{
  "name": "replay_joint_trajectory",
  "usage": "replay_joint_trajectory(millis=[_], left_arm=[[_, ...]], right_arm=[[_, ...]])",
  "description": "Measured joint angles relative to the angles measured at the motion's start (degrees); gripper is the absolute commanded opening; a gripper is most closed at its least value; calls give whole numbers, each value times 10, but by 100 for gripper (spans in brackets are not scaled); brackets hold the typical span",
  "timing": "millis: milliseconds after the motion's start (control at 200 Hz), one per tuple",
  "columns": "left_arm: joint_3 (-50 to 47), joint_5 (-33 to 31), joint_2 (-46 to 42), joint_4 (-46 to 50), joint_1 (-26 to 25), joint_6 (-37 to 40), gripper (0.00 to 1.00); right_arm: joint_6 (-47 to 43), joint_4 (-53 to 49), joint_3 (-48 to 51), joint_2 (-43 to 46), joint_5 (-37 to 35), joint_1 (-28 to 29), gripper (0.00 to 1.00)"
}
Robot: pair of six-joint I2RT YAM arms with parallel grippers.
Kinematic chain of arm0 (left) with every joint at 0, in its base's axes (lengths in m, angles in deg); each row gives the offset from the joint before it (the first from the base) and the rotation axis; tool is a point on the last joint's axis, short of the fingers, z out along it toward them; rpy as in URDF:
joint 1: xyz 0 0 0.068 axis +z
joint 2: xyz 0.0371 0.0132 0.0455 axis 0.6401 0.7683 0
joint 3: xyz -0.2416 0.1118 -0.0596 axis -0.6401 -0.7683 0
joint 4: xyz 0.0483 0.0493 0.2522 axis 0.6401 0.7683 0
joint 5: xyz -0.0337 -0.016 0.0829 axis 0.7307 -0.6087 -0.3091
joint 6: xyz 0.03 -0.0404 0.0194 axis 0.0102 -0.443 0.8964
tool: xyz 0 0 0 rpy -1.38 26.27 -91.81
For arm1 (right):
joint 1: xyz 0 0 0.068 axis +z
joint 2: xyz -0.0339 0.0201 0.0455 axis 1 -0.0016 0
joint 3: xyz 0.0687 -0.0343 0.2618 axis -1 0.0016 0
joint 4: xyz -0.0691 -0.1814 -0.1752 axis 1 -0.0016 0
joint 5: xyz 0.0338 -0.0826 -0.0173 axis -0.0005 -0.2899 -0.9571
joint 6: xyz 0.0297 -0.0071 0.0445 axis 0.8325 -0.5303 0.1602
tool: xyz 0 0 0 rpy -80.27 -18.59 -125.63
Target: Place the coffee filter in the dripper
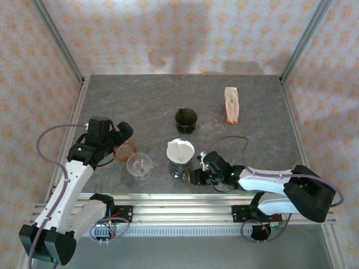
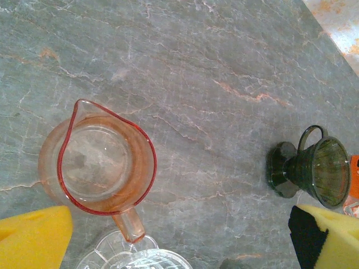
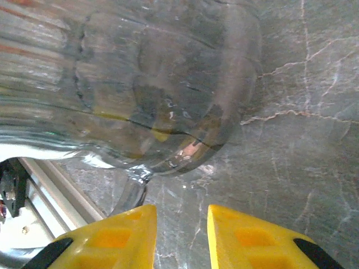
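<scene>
A white coffee filter [image 1: 180, 149] sits opened in the top of a clear ribbed glass dripper and carafe [image 1: 179, 166] at the table's near middle. My right gripper [image 1: 194, 177] is low on the table just right of that glass, with its jaws narrowly open. In the right wrist view the yellow fingers [image 3: 120, 238] have bare table between them. The glass body [image 3: 140, 84] rises just ahead, and its handle [image 3: 130, 197] is by the left finger. My left gripper [image 1: 120, 136] is wide open above a pink glass pitcher [image 2: 98, 165].
A dark green dripper [image 1: 185, 120] [image 2: 320, 171] stands at mid table. A second clear dripper [image 1: 140, 164] [image 2: 134, 259] sits next to the pink pitcher [image 1: 125, 150]. A filter pack [image 1: 231, 105] stands at the back right, with a small clear glass piece [image 1: 212, 123] nearby.
</scene>
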Motion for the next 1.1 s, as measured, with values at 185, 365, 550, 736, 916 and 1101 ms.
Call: replay_joint_trajectory(millis=[185,365,550,736,916,1101], left_arm=[[-3,2,-9,0,0,0,99],[-14,5,-24,2,0,0,99],[-15,14,-29,4,0,0,99],[-24,17,-42,7,0,-2,98],[-40,17,-55,13,0,-6,97],[-53,19,-70,21,0,-17,95]], right_arm=[[-5,22,-20,-28,-2,-2,29],[-7,40,-37,-59,-9,-7,28],[-6,60,-56,-90,-21,-10,28],[-6,86,-79,-127,-29,-19,28],[-6,107,-116,-174,-35,-25,28],[-6,126,-156,-222,-35,-49,27]])
